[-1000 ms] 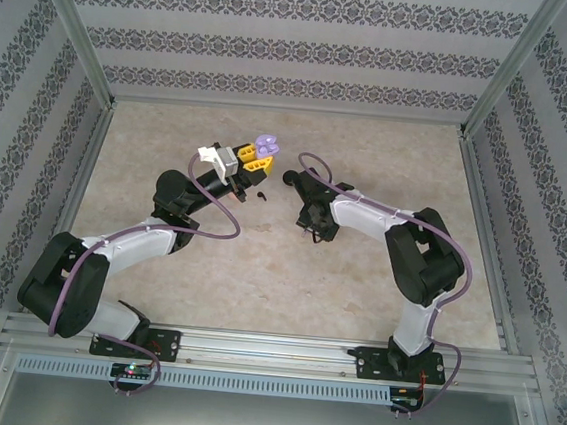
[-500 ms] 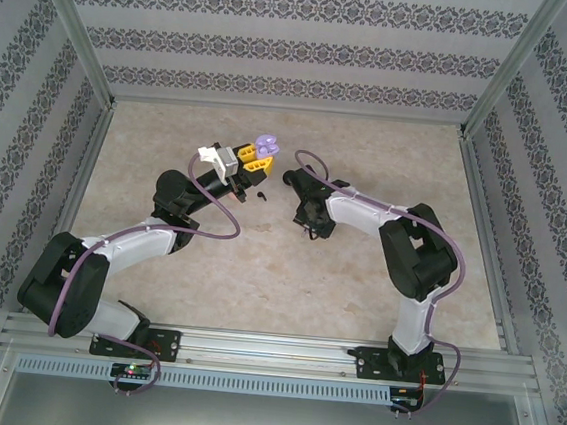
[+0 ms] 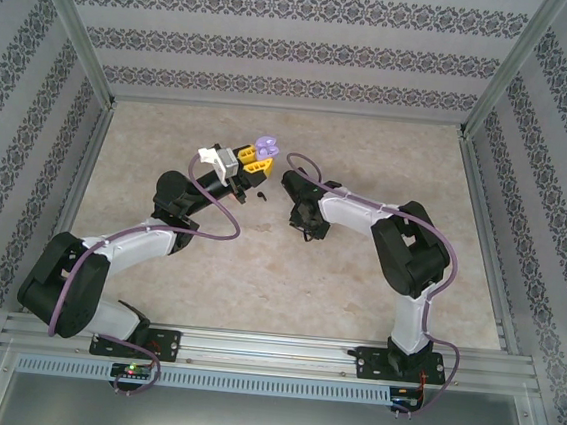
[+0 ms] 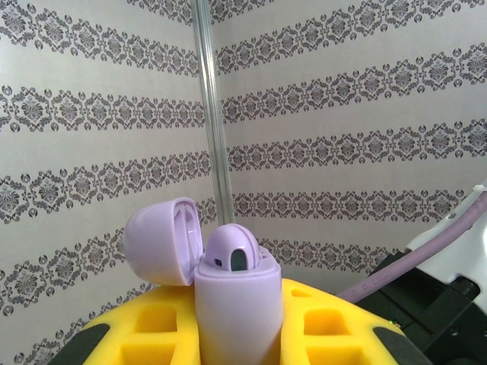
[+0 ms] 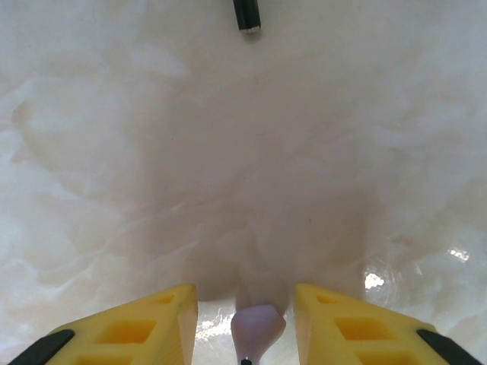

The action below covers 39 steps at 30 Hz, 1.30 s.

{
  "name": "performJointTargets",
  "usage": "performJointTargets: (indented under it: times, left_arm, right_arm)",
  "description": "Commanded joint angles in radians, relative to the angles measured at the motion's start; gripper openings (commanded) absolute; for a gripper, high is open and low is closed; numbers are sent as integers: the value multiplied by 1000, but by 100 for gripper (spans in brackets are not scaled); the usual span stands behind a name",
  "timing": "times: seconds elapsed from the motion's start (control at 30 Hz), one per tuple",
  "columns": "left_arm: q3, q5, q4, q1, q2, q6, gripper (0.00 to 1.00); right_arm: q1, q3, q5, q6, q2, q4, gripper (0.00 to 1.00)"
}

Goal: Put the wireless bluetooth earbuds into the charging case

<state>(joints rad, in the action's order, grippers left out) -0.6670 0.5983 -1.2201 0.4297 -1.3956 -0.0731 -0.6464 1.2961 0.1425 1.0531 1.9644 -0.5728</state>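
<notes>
Left claw: clamped tight on the pale purple plastic charging case, which stands upright between my yellow fingers. Its lid is swung open to the left. One pale purple earbud with a dark patch sits in the case's mouth. From above, left claw and case are raised over the far middle of the pale marbled surface.

Right claw: jaws apart, pointing down at the surface. A loose pale purple short-stemmed earbud lies on the surface between the yellow fingers, a gap showing on each side, narrower on the right. Nothing held. From above, right claw is just right of the left claw.

A small black earbud lies on the surface between the two claws, apart from both.
</notes>
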Motion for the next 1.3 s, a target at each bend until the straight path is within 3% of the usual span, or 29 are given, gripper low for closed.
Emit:
performJointTargets:
  times: [0.0,0.7,1.27]
  left_arm:
    - [6,14,-59,-11,18,-7,0]
    - [-5,15,-41,-9,18,-16,0]
    - [-39,67,46,-10,46,-7,0]
  right_arm:
    - [-20,26,1,22,27,-25,38]
    - [-20,-2,21,-1,-8,-8,19]
    - [47,-76,69,-160,-397,58,17]
